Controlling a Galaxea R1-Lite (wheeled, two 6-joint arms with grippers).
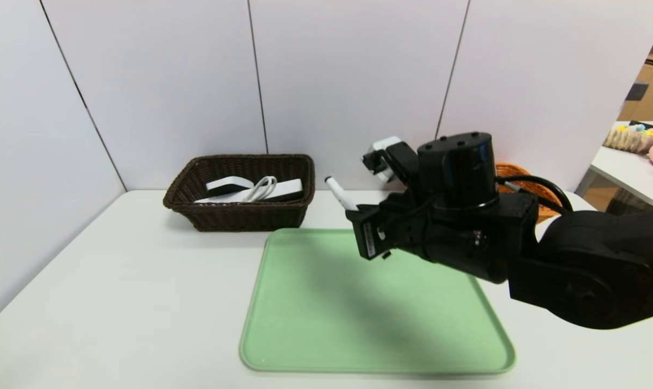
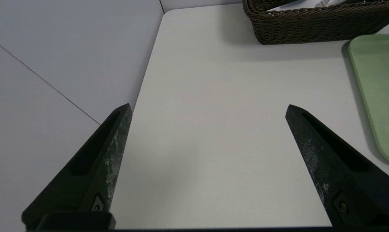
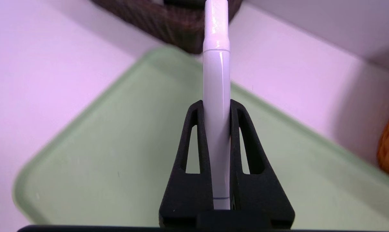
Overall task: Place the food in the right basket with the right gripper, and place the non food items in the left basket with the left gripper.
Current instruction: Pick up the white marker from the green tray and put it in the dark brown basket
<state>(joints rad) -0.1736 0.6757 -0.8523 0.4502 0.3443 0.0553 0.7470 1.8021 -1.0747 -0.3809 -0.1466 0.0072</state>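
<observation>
My right gripper point(image 3: 217, 106) hangs above the green tray point(image 1: 326, 329), over its far edge toward one o'clock, and its jaws are pressed on a white pen point(image 3: 216, 96). In the right wrist view the pen stands between the two black fingers point(image 3: 194, 135), touching both, and its capped end reaches out past the tips toward the dark basket. In the head view the pen point(image 1: 341, 194) points from my right gripper point(image 1: 359, 213) toward eleven o'clock, tilted upward, and it touches nothing else. The dark wicker basket point(image 1: 240, 213) stands on the white surface point(image 1: 115, 281) at eleven o'clock from the tray, just beyond the tray's far left corner. Inside it lie a white cable point(image 1: 259, 189) and some flat white and black things; I cannot tell what they are. The orange basket point(image 1: 513, 173) is at two o'clock, behind my right arm, and mostly hidden by it, so I cannot see what it holds. My left gripper point(image 2: 207, 109) does not show in the head view. In the left wrist view its jaws are spread wide with nothing between them, above the bare surface point(image 2: 213, 129) near the side wall. From there, the dark basket point(image 2: 310, 29) and an edge of the tray point(image 2: 374, 90) are well apart from the fingertips point(image 2: 297, 112).
</observation>
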